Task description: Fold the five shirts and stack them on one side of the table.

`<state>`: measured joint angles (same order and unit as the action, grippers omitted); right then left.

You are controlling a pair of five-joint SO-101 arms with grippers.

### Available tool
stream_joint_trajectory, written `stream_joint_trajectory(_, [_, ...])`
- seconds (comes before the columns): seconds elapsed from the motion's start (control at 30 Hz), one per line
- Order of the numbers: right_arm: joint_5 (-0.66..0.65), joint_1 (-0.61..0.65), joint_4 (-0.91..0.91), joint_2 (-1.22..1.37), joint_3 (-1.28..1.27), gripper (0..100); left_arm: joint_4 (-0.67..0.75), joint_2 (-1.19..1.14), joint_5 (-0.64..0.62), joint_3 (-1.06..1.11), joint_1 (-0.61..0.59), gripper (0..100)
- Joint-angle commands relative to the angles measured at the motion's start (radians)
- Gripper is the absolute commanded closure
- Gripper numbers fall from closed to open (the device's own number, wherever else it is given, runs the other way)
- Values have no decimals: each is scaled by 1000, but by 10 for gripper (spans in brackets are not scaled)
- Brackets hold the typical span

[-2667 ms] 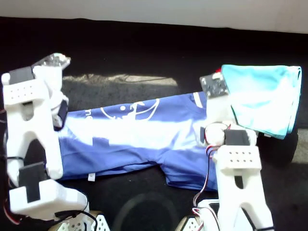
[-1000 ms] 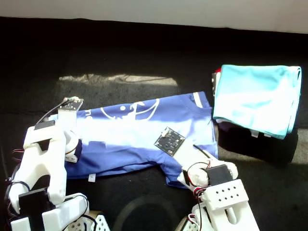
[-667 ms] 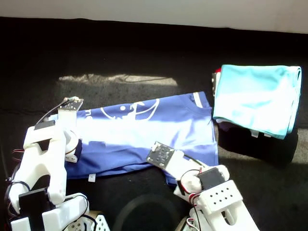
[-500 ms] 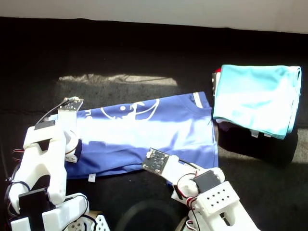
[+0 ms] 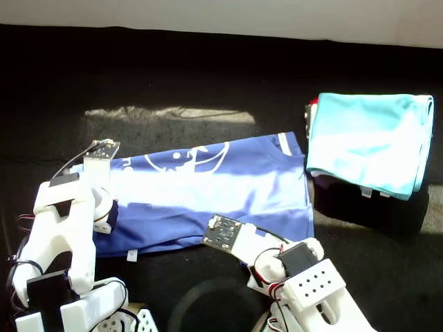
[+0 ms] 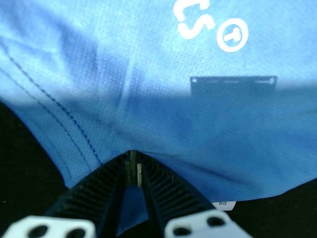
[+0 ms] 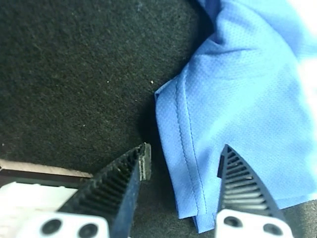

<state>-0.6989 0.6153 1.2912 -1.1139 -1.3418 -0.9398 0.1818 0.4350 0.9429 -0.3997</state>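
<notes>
— Big shift on the right: swung away from the folded stack (image 5: 367, 176), dropped low, then slid back across the blue shirt (image 5: 208, 187) to its near edge. On the left, lowered from high up onto the shirt's left end, and unmoved for the last second.

— And the right gripper (image 7: 183, 161) itself?

— Spread wide, holding nothing. Straddling the stitched hem of the near sleeve (image 7: 237, 109), one fingertip over the bare black table (image 7: 74, 74), the other over cloth. Hard to tell whether touching yet.

— The left gripper (image 6: 132, 168)?

— Clamped on the blue shirt, with a fold of fabric pinched between the tips, close to a stitched hem.

— Position of the shirt?

— Spread across the middle of the table, printed side up, right end just beside the stack. Already folded in half lengthwise. Stack on the right side, topped by a turquoise shirt (image 5: 374, 135), with darker cloth under it; impossible to count the layers.

— Meaning for the task?

— Probably finished with the stack for now and set up for the next fold of this one: left end held, right poised over the sleeve. Next, most likely: close on the sleeve hem, then fold the sleeve in onto the shirt with the right alone while the left stays put. Worth watching: thin, slippery-looking mesh, easy to catch just one layer or miss the edge altogether.
</notes>
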Motion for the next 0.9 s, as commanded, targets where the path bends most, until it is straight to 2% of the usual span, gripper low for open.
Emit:
stream_joint_trajectory(0.0, [-6,-33,-48,-1,-10,757,26,-5,-2,7,-8,991])
stream_joint_trajectory(0.23, [-81,-42,-199,-1,-180,759,26,-5,-2,8,-8,991])
stream_joint_trajectory(0.37, [-86,-42,-222,-1,-203,803,26,-5,-2,8,-8,991])
stream_joint_trajectory(0.6, [-127,-88,-262,-1,-249,810,26,-5,-2,8,-8,991])
stream_joint_trajectory(0.67, [-146,-90,-262,-1,-251,852,26,-5,-2,8,-8,991])
stream_joint_trajectory(0.77, [-207,-94,-262,-4,-248,991,26,-5,-2,8,-8,991])
stream_joint_trajectory(0.87, [-207,-142,-259,-4,-200,977,26,-5,-2,8,-8,991])
